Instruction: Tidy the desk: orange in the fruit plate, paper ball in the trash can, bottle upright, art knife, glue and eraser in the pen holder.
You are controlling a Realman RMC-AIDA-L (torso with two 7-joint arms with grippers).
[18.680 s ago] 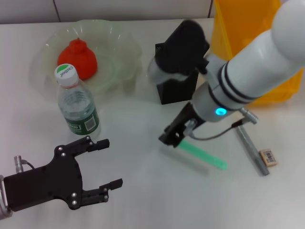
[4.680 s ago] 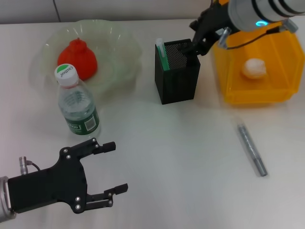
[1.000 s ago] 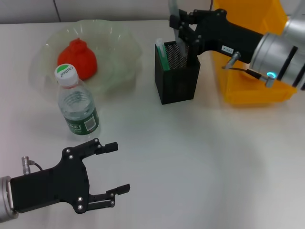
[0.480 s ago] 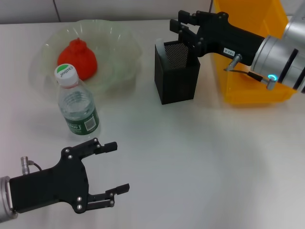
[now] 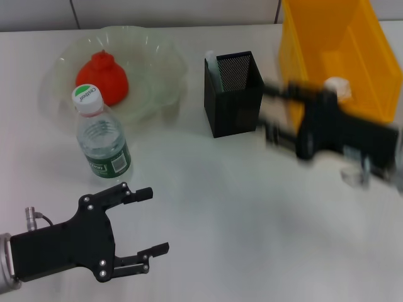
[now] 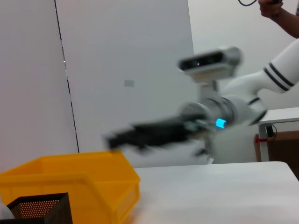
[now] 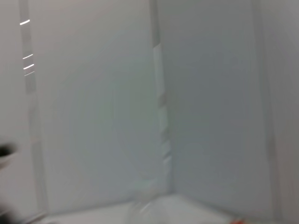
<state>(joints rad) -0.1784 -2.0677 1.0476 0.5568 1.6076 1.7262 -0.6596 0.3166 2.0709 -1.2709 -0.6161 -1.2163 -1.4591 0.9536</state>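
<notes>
Your right claw (image 5: 277, 116) blurs beside the pen holder (image 5: 234, 94); I cannot tell its grip. Left claw (image 5: 141, 223) waits released near the desk's front edge, its work apparently finished.

Bright even light, motion-blurred right claw (image 5: 277, 116)

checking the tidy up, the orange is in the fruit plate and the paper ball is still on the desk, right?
Not quite. The orange is in the fruit plate, but the paper ball lies inside the yellow trash can, not on the desk, as the head view shows.
</notes>
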